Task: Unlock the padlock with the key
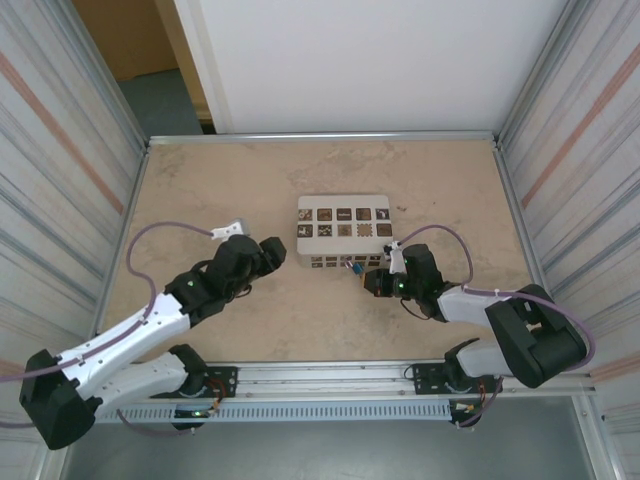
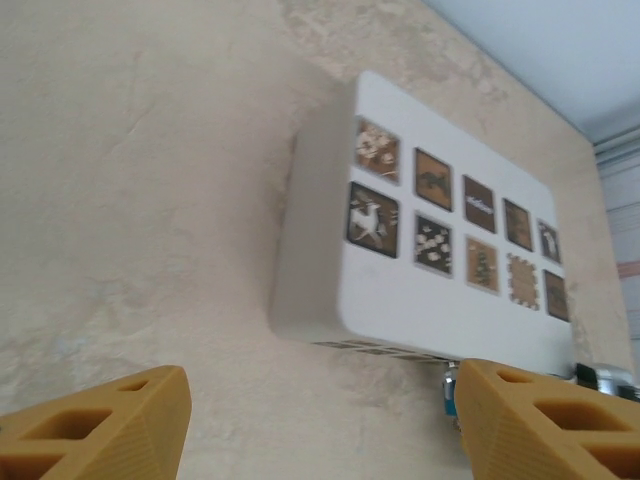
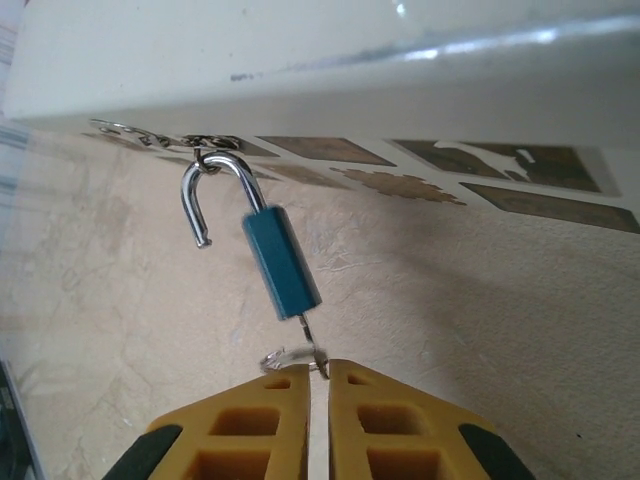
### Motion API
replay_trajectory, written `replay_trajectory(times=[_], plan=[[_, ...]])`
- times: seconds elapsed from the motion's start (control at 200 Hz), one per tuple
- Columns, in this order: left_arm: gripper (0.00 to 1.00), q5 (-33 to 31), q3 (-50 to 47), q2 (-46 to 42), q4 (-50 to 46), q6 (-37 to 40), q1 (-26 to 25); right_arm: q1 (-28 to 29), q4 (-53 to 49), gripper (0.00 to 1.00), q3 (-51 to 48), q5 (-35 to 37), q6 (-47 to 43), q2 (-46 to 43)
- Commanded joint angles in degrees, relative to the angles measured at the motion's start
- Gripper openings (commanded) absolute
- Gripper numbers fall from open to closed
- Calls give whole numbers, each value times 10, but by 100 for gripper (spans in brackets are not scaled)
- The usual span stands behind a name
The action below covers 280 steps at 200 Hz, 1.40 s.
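My right claw [image 3: 320,372] was pinched nearly shut on the key [image 3: 311,336], with only a thin slit between its two yellow fingers [image 3: 260,420]. The key ran up from my fingertips into the bottom of the padlock [image 3: 283,262], a small blue one. A thin wire ring [image 3: 285,356] hung at the key's head, just above one fingertip. The padlock hung tilted, its top leaning left, off the near side of the white box [image 1: 344,228]. Its shackle [image 3: 215,190] stood open. One leg sat in the body, the free end curled down clear of it on the left, and the bend was hooked through a small metal loop [image 3: 205,157] at the box's lower edge.

From above, the box lay about mid-bench [image 1: 200,190], its lid showing ten dark picture tiles [image 1: 343,214] in two rows. My right claw sat just near of the box's right near corner, with the padlock just left of its fingertips.

My left claw [image 1: 275,250] was spread wide and held nothing. It sat to the left of the box's near left corner, close to the box but apart from it, and pointed toward it
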Motion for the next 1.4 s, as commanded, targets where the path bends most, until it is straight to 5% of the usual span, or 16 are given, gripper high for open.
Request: replay_trajectory(times=[0.0,0.205,0.381,0.601,0.927,1.398], plan=[[71,58,-12,-22,3,24,24,-5,-53,20,8,13,0,-6],[73,97,-23,-31,3,36,65,-15,-121,28,23,19,-25,-56],[78,186,-43,-9,64,43,121,-40,-146,45,38,-15,-28,-96],[79,304,-22,87,127,73,177,-57,-130,72,59,-54,-1,-98],[80,375,73,246,148,131,194,-65,-108,94,84,-45,8,-72],[80,423,177,422,144,158,200,-75,-87,99,94,-54,-3,-41]])
